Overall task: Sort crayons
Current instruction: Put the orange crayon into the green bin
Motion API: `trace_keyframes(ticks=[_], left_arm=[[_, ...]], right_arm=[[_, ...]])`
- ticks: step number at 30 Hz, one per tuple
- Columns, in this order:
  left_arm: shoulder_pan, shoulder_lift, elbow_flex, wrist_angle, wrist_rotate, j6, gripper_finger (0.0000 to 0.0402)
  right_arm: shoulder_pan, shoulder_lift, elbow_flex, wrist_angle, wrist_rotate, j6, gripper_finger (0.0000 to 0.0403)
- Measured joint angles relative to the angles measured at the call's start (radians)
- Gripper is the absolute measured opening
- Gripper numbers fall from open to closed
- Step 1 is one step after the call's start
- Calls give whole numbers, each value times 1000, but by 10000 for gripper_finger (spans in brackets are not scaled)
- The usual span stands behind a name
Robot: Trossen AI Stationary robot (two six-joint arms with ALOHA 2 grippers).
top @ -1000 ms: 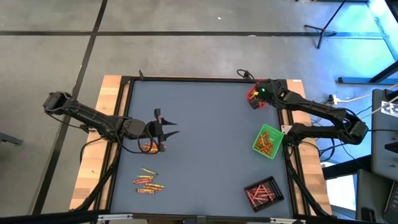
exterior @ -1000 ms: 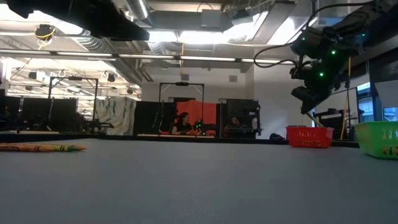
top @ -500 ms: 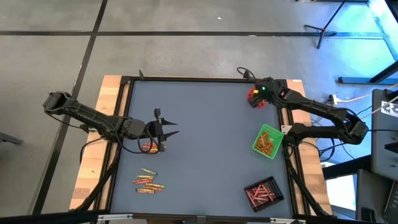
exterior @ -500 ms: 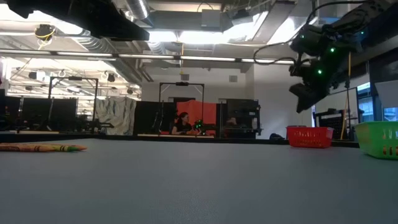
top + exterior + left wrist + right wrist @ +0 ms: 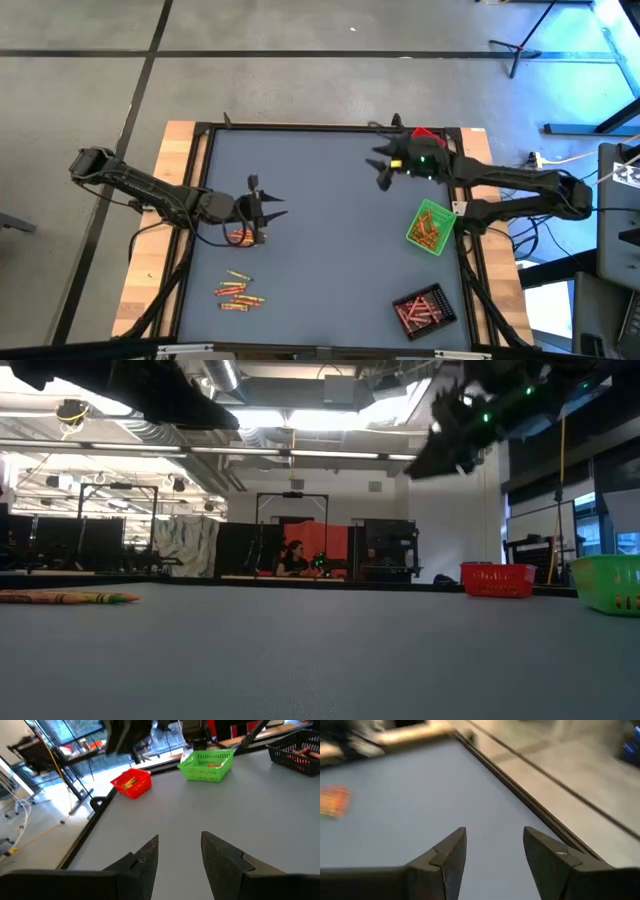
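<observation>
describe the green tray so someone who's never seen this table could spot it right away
Start at the grey table and follow its right edge, the right arm's side. Three small trays sit along it: the red tray at the far corner, the black tray nearest. The green tray is the middle one, bright green, holding crayons.

From table level, crayons [image 5: 68, 598] lie at the far left of the grey table [image 5: 320, 660]. A red tray [image 5: 497, 580] and green tray [image 5: 606, 583] stand at right. My right gripper [image 5: 440, 445] hangs above, clear of both.
</observation>
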Motion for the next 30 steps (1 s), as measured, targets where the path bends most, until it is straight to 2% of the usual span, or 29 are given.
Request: trace_keyframes(ticks=[8,17,20,23,26,30], left_arm=[[0,0,0,-212,129,-110,132],[0,52,110,-658,263,-252,132],[0,91,129,-742,270,-258,132],[6,153,131,-776,320,-262,132],[25,225,132,-775,373,-261,132],[56,306,132,-788,389,-261,132]], right_arm=[[250,39,0,208,0,-53,195],[463,213,0,460,0,-184,195],[503,259,0,554,-1,-266,195],[526,265,0,604,-1,-298,195],[533,266,1,601,-2,-309,195],[529,267,1,588,-11,-307,195]])
